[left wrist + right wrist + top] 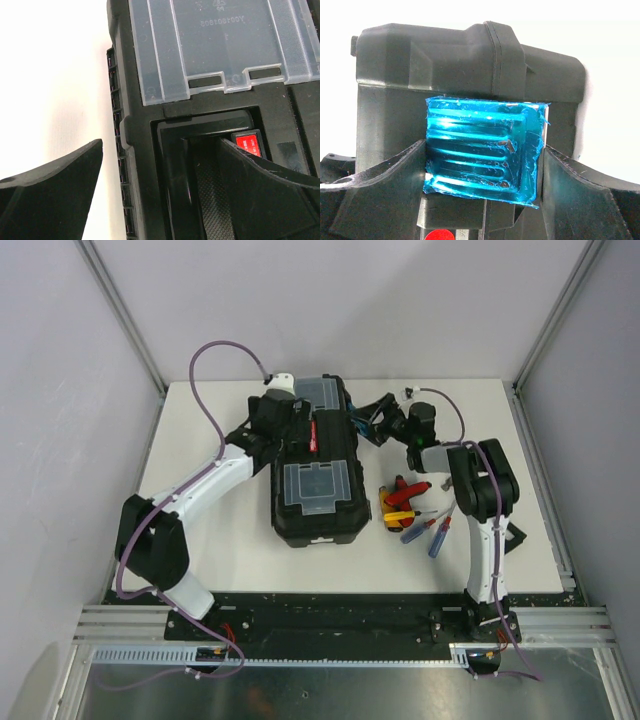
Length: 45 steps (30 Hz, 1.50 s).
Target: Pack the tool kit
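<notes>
The black toolbox [300, 520] lies closed mid-table, with a clear lid compartment [312, 483] toward me, another [320, 392] at the far end, and a red-marked handle [313, 433] between them. My left gripper [283, 430] is open and straddles the box's left edge: one finger [50, 195] is over the table, the other [270, 195] over the handle recess [200, 175]. My right gripper [482, 200] is shut on the blue latch [482, 150] on the box's right side, a finger against each edge of it. Red [408, 490], yellow [392, 505] and blue [438, 537] screwdrivers lie to the right of the box.
The right arm's base link [480, 540] stands just right of the screwdrivers. White table [210, 420] stretches left of the box, bounded by walls on both sides. A purple cable [215, 390] loops above the left arm.
</notes>
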{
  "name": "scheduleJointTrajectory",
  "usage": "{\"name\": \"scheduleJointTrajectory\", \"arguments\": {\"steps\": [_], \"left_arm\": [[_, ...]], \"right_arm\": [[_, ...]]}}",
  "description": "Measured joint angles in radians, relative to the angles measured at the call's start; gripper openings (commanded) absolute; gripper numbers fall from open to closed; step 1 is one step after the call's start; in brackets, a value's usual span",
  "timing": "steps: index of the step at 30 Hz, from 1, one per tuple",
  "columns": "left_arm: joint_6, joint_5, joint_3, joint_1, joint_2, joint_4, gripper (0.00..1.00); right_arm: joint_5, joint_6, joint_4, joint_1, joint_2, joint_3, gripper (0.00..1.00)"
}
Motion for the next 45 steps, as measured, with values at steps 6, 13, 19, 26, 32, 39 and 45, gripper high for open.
{"name": "scheduleJointTrajectory", "arguments": {"steps": [6,13,19,26,32,39,45], "left_arm": [[-0.001,-0.01,0.0,-0.003,0.0,0.0,0.99],[-0.006,0.028,0.0,-0.003,-0.003,-0.001,0.99],[-0.014,0.038,0.001,-0.003,-0.004,-0.001,0.99],[-0.04,0.058,-0.001,0.001,-0.004,-0.001,0.99],[-0.049,0.08,-0.002,0.006,-0.003,-0.001,0.99],[-0.056,0.093,-0.002,0.006,-0.003,-0.001,0.99],[-0.063,0.096,-0.003,0.007,-0.003,0.0,0.99]], "right_arm": [[0.033,-0.078,-0.1,0.002,-0.061,-0.002,0.53],[0.056,-0.1,-0.16,-0.005,-0.125,-0.043,0.86],[0.041,-0.119,-0.146,-0.013,-0.163,-0.093,0.99],[0.032,-0.181,-0.164,-0.051,-0.273,-0.193,0.99],[0.032,-0.217,-0.168,-0.097,-0.298,-0.206,0.99],[0.031,-0.213,-0.162,-0.089,-0.297,-0.215,0.99],[0.029,-0.208,-0.113,-0.074,-0.274,-0.214,0.99]]}}
